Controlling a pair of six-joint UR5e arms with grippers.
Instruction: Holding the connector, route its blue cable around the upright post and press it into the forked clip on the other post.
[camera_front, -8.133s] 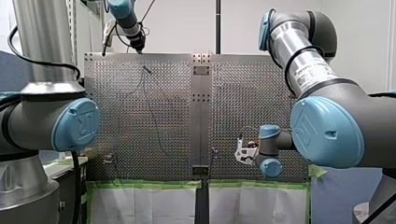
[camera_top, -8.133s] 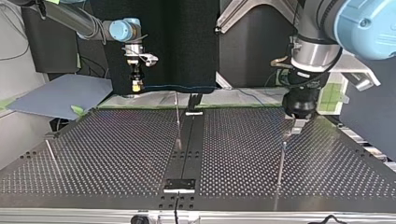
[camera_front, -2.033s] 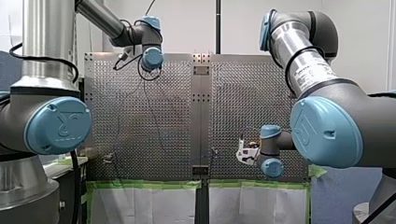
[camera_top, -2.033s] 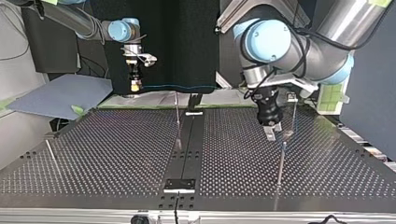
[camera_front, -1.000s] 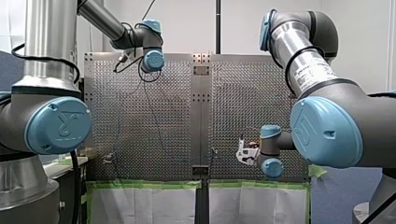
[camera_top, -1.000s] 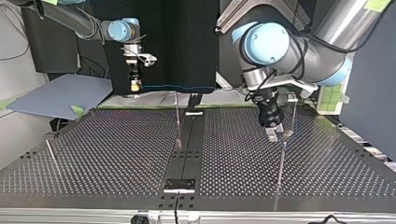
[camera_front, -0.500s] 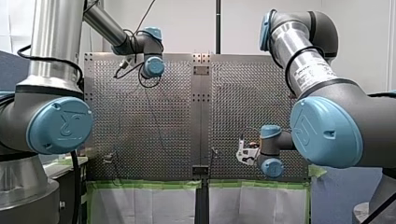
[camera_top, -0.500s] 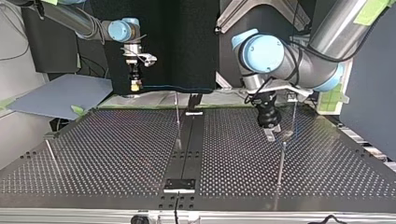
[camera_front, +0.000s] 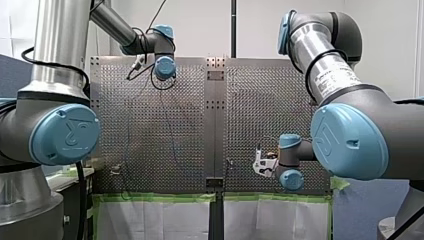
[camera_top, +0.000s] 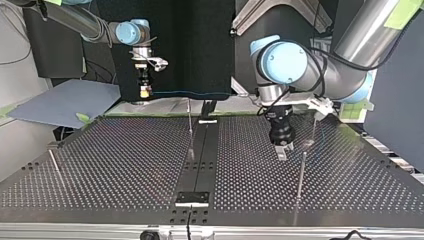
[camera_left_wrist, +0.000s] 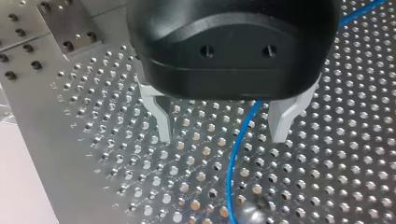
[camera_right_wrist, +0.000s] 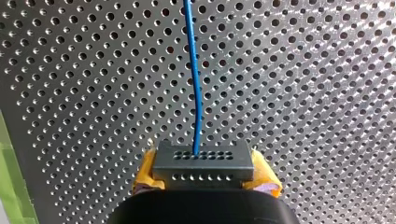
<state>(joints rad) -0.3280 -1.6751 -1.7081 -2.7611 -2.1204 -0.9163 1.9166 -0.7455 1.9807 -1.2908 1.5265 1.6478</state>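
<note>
Front view: left arm (camera_front: 120, 32) reaches to the far side of the table (camera_front: 250, 100), its wrist over the far left part; right arm (camera_front: 345, 135) has its wrist low by the near edge, right of the middle strip; I cannot tell either set of fingers from here.

Top view: right gripper (camera_top: 145, 91) hangs at the view's left, beyond the table's far edge; cable (camera_top: 190, 93) runs level from it toward the view's middle, in front of a dark backdrop; left gripper (camera_top: 282, 151) points down close over the table, right of the middle; a post (camera_top: 300, 180) stands just beside it, toward the view's right and nearer the camera; a second post (camera_top: 190, 131) stands by the middle strip, well apart from the first.

Left wrist view: fingers (camera_left_wrist: 161, 123) pale and spread wide, gripping nothing; cable (camera_left_wrist: 236, 158) passes between them without touching either, lying nearer one finger; ahead of the gripper it curves to a rounded metal tip (camera_left_wrist: 252, 212), blurred, contact not readable.

Right wrist view: connector (camera_right_wrist: 203, 163), a dark block with rows of small holes, is pinched between yellow pads (camera_right_wrist: 145, 169); cable leaves its front face and runs straight ahead above the perforated table.
</note>
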